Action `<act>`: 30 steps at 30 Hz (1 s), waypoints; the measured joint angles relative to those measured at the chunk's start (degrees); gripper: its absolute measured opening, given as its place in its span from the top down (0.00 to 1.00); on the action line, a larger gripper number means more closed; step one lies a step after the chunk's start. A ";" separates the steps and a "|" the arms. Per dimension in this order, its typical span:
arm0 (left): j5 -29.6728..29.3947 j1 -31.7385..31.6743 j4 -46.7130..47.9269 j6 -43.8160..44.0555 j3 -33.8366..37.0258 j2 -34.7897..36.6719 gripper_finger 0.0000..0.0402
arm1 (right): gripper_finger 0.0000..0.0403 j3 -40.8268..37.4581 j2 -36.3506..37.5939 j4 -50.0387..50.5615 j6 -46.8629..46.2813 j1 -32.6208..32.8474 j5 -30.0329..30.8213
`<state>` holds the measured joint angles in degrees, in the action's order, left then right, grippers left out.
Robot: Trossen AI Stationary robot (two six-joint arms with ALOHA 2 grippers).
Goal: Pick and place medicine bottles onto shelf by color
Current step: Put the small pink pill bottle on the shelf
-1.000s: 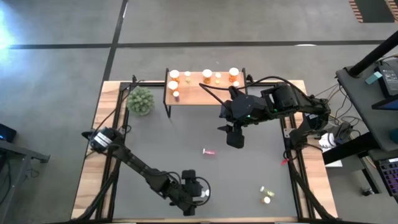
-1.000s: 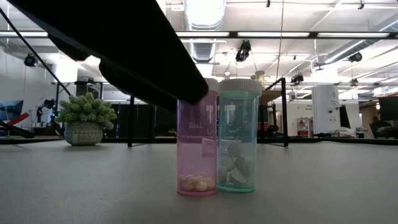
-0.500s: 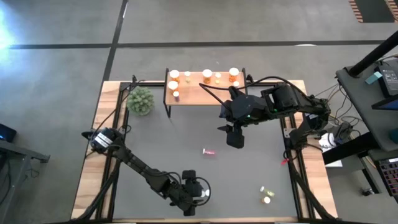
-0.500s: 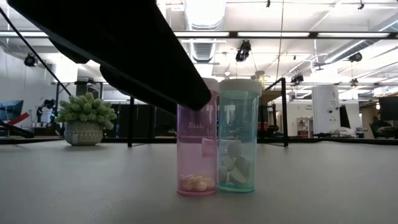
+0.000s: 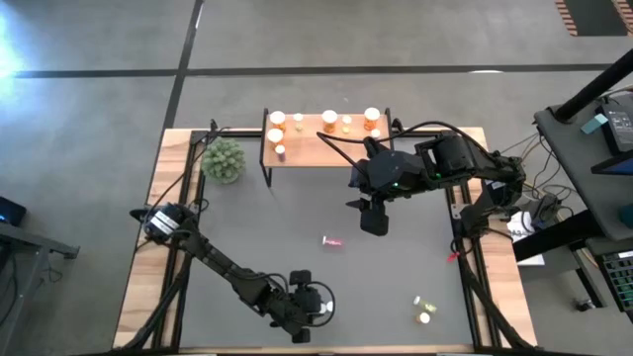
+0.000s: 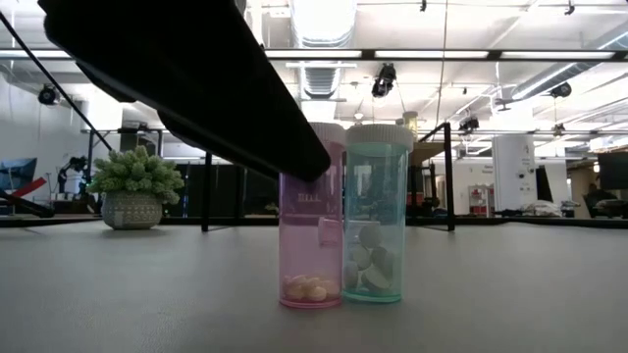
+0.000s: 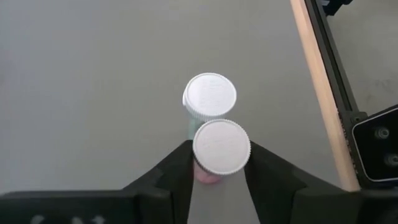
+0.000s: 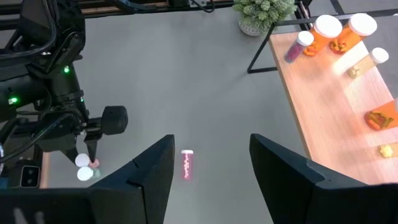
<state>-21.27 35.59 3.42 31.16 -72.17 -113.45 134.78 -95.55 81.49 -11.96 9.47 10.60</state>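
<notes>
The left gripper (image 7: 219, 163) has its fingers against both sides of the pink bottle (image 7: 221, 149) at the mat's six o'clock edge, a teal bottle (image 7: 209, 98) touching it. The right gripper (image 8: 211, 163) hangs spread open mid-mat above a small pink bottle (image 8: 186, 164) lying flat; the shelf (image 5: 315, 146) stands at twelve o'clock.

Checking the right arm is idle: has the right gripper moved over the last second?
No. In the high view the right gripper sits at the same spot beside the shelf.

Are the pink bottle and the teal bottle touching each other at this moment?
Touching. In the low view the pink bottle and the teal bottle stand upright side by side, their walls meeting with no gap; the left wrist view shows their caps overlapping.
</notes>
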 joint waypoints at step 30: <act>-3.64 -4.44 10.92 -5.91 0.47 13.99 0.78 | 0.51 0.00 0.00 -0.02 -0.01 0.02 0.01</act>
<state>-24.91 31.16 14.34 25.25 -71.70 -99.46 134.78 -95.55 81.47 -11.97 9.50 10.61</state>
